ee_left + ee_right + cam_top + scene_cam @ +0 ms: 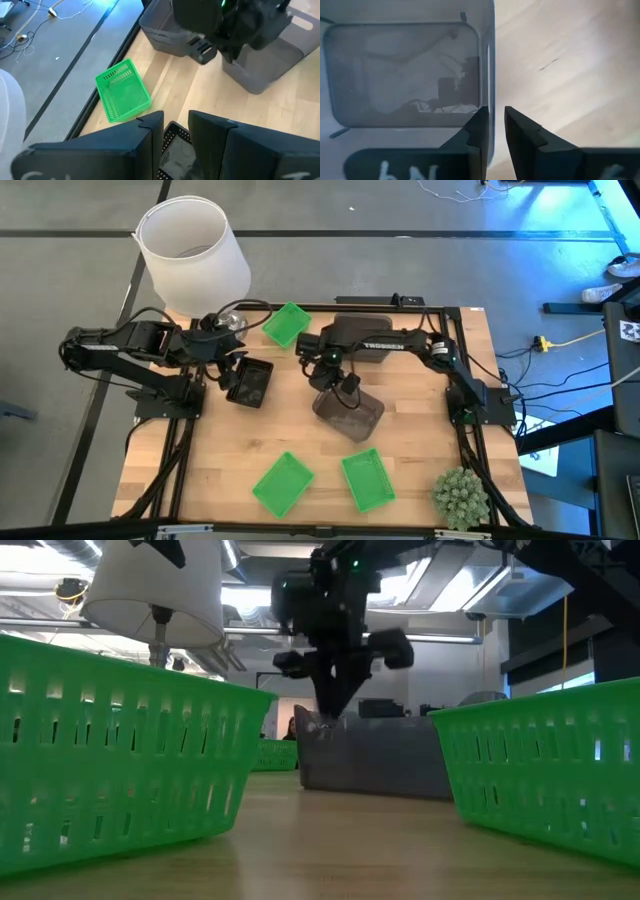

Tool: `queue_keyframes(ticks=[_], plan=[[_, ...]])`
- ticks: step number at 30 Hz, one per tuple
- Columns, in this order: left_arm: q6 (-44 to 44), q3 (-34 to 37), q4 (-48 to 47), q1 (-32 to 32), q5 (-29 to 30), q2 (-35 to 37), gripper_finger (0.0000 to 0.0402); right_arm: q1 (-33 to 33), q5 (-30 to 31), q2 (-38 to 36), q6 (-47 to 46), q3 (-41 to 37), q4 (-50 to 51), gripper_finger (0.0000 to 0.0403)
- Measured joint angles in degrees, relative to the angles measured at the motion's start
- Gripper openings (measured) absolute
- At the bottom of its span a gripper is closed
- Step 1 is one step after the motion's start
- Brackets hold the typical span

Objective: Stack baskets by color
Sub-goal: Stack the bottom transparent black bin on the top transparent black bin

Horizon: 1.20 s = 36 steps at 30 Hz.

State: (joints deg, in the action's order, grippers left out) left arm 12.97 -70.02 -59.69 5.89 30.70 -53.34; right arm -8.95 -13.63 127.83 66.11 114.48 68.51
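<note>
Pincer astride grey basket wall — parted.

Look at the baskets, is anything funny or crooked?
Nothing is spilled or broken. The front grey basket sits skewed to the table edges, its wall between the right gripper's fingers. The left gripper is over the black basket. Three green ones lie scattered.

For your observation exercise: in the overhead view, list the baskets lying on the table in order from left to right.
Black basket → front-left green basket → back green basket → front grey basket → back grey basket → front-right green basket.
</note>
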Motion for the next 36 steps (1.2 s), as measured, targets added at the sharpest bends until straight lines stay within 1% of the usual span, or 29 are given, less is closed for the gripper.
queue_keyframes(ticks=[4,7,11,15,21,25,31,34,36], plan=[[0.5,0.0,0.1,0.0,0.0,0.0,0.0082,0.0,0.0,-3.1,0.0,0.0,0.2,0.0061],[3.0,0.0,0.1,0.0,0.0,0.0,0.0082,0.0,0.0,-5.9,-1.6,0.0,0.1,0.0061],[9.2,0.0,0.2,0.0,-0.3,0.0,0.0082,0.0,0.0,-10.2,-6.6,0.0,-0.3,0.0061],[15.6,0.0,0.2,0.0,-2.5,0.0,0.0082,0.0,0.0,-14.8,-11.5,0.0,-1.4,0.0061],[24.4,0.0,0.4,0.0,-4.8,-0.3,0.0082,0.5,0.0,-22.3,-17.5,0.0,-5.6,0.0061],[29.3,0.1,1.1,0.0,-5.0,-1.9,0.0082,1.4,0.0,-26.9,-20.5,0.0,-9.4,0.0061],[35.6,0.0,5.4,0.0,-4.9,-6.3,0.0082,3.1,-0.4,-33.0,-21.0,0.0,-11.0,0.0061],[36.5,0.1,7.0,0.0,-5.1,-9.2,0.0082,3.9,-3.3,-35.7,-23.4,0.1,-11.0,0.0061],[36.6,0.0,9.9,0.1,-5.2,-11.4,0.0082,4.4,-5.3,-37.3,-25.4,0.1,-10.6,0.0061]])
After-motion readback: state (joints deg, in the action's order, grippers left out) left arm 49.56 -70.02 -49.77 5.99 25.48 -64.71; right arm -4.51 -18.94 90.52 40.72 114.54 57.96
